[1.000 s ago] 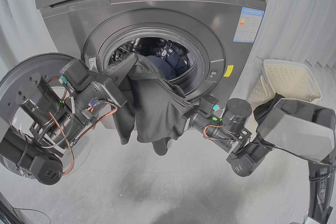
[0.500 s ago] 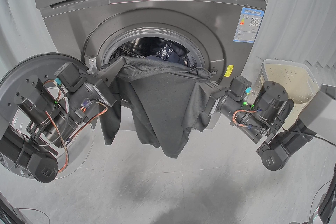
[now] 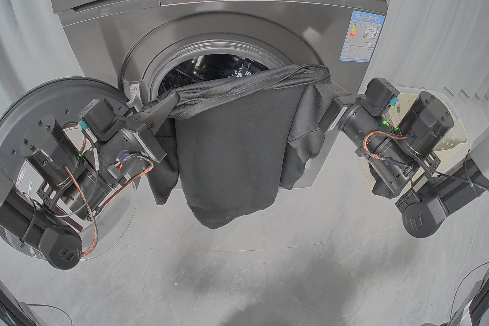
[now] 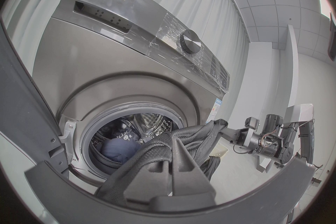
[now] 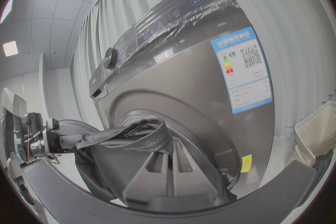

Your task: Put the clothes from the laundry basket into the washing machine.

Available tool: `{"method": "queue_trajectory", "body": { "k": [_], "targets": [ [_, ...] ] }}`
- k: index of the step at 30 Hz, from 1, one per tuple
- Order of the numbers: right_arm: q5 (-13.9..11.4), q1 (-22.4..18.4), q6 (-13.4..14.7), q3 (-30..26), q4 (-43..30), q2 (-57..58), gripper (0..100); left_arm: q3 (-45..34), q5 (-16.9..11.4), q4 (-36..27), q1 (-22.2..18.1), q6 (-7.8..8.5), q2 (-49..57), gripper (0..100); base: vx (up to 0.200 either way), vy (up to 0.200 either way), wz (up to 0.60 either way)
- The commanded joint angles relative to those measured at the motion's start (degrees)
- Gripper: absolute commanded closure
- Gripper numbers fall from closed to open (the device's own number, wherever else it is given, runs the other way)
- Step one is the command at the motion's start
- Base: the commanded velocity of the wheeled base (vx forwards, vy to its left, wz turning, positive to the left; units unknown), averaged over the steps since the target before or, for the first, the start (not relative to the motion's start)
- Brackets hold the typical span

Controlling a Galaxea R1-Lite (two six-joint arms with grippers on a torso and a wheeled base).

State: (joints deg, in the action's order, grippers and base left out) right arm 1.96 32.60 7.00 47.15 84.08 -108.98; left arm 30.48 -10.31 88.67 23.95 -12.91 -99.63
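**Dark garment stretched across the washer's mouth**

The dark garment (image 3: 232, 148) hangs in front of the washing machine's (image 3: 219, 21) round opening, outside the drum. Its banded top edge runs as the long axis from 9 o'clock to 3 o'clock across the opening, rising a little toward the 3 o'clock end. The rest of the cloth drops flat toward 6 o'clock, its hem clear of the floor (image 3: 285, 261).

The left gripper (image 3: 170, 102) is clamped on the band's 9 o'clock end. In the left wrist view its fingers (image 4: 183, 161) are pressed together with fabric bunched around them. The right gripper (image 3: 327, 83) pinches the 3 o'clock end, closed on the gathered band (image 5: 147, 137).

Behind the cloth, blue clothes (image 4: 119, 149) lie inside the drum. The machine's door (image 3: 56, 98) stands open at 9 o'clock of the opening. The cream laundry basket (image 5: 315, 130) sits on the floor at 3 o'clock of the machine, behind the right arm.
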Motion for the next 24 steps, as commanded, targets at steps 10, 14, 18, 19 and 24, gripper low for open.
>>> {"method": "queue_trajectory", "body": {
  "k": [10, 14, 18, 19, 24],
  "targets": [
    [0.15, 0.1, 0.3, 0.22, 0.21, 1.14, 100, -0.68, 0.03, 0.01, -1.89, 0.08, 0.23, 100, 0.0, 0.0, 0.0],
    [0.23, 0.1, 0.3, -0.4, 0.12, 1.49, 100, -0.24, 0.21, 0.01, -1.81, 0.25, -0.12, 100, 0.0, 0.0, 0.0],
    [0.15, 0.01, 0.21, -3.03, -0.06, 3.34, 100, 0.81, 0.21, 0.01, -1.89, 0.25, -0.03, 100, 0.0, 0.0, 0.0],
    [0.15, 0.01, 0.12, -4.0, -0.06, 3.95, 100, 1.25, 0.38, 0.01, -1.89, 0.25, 0.05, 100, 0.0, 0.0, 0.0],
    [0.06, 0.19, -0.14, -6.2, -0.23, 6.24, 100, 2.75, 1.7, 0.01, -2.33, 0.17, 0.41, 100, 0.0, 0.0, 0.0]
  ]
}}
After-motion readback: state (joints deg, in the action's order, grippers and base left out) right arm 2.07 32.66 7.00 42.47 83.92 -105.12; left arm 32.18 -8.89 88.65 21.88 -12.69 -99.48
